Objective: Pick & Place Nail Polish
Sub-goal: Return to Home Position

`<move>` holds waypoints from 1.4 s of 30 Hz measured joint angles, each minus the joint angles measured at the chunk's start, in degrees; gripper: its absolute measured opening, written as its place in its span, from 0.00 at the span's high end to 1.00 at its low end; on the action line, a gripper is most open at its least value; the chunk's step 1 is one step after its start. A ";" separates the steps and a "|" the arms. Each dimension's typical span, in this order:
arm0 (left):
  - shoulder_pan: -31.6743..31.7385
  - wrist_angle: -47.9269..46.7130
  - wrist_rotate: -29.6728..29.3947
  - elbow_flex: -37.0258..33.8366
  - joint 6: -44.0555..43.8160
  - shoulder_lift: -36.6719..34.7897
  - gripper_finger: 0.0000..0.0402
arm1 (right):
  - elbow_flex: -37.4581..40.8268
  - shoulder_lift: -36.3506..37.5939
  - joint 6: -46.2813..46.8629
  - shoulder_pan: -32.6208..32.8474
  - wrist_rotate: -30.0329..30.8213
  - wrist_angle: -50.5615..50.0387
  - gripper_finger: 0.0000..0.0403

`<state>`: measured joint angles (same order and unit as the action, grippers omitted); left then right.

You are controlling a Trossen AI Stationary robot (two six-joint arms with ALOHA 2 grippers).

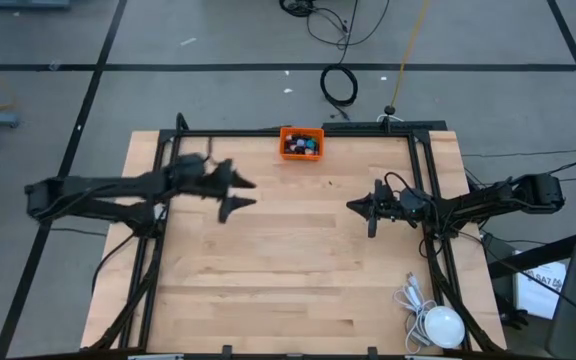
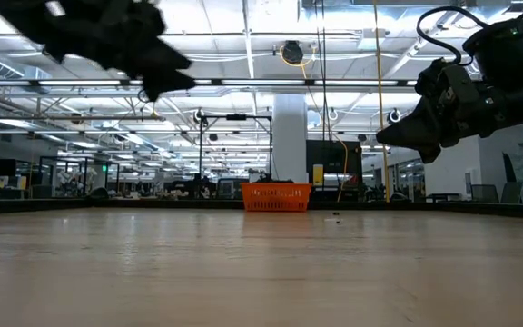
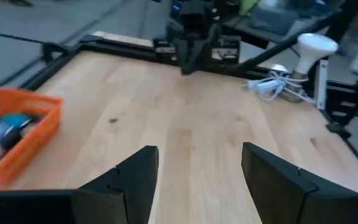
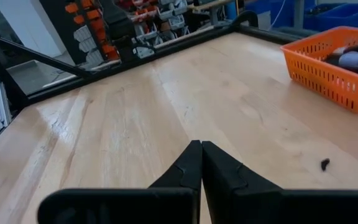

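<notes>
- Bottles of nail polish (image 1: pixel 301 147) lie heaped inside the orange basket (image 1: pixel 302 130), which sits at the middle of the table's (image 1: pixel 288 280) far edge. Dark, blue and pale shapes show above its rim, too small to count.
- No bottle can be seen on the open boards between the table's edges. A small dark speck (image 4: pixel 324 164) lies on the wood near the basket; what it is cannot be told.
- Left hand (image 1: pixel 251 194) hangs above the table toward the left edge, well apart from the basket. Its fingers are spread wide with nothing between them.
- Right hand (image 1: pixel 354 207) hovers off the wood toward the right edge, facing the left one across the bare middle. Its fingers are pressed together on nothing.
- White lamp (image 1: pixel 442 327) and its coiled cable (image 1: pixel 411 297) rest at the near right corner, well away from the work.
- Collecting looks finished, with every bottle in view already in the basket and neither hand carrying one. What appears to be left is for both arms to draw back to their resting poses at the table's sides.
</notes>
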<state>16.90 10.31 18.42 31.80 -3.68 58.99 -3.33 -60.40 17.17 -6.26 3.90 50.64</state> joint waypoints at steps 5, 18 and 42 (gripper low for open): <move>-6.98 3.52 -10.95 -11.66 -1.82 -15.99 0.43 | 0.00 0.28 -2.40 -0.02 0.31 2.67 1.00; -16.50 6.59 -25.66 -28.25 -3.09 -36.45 0.43 | -0.02 12.14 -7.92 0.00 0.35 0.62 1.00; -26.61 2.75 -41.01 -30.91 -3.69 -40.01 0.43 | 2.49 52.74 -15.48 1.94 6.70 -29.92 1.00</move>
<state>-9.71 13.06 -22.59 0.89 -7.38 18.98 -0.84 -7.66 1.69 -4.32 10.60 20.72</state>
